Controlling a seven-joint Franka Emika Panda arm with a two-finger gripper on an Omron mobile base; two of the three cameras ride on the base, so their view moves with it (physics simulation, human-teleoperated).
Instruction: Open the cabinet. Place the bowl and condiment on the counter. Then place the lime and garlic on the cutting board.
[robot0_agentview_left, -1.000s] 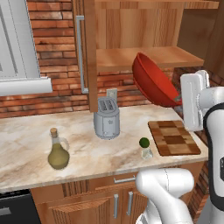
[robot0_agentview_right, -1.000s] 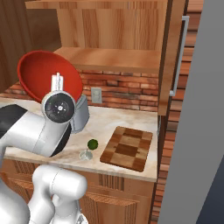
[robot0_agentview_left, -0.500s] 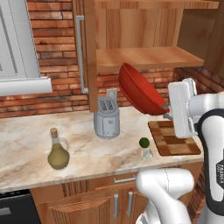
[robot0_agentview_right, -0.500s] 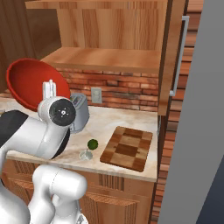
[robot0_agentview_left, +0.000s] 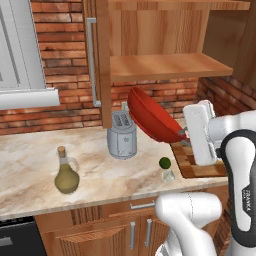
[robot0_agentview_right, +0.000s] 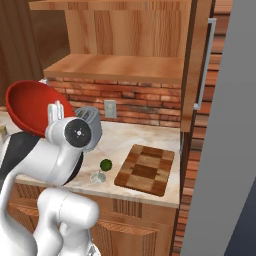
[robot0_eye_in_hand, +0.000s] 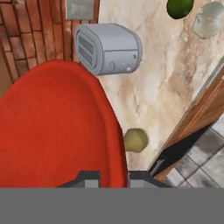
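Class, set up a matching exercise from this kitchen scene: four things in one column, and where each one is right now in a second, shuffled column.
Things:
1. bowl
2. lime
3. condiment
4. cutting board

Places:
A. bare, on the counter's right end
B. held tilted in the hand, above the counter
C. on the counter, left of the toaster
D. on the counter beside the garlic

Pairs: 1-B, 2-D, 3-C, 4-A
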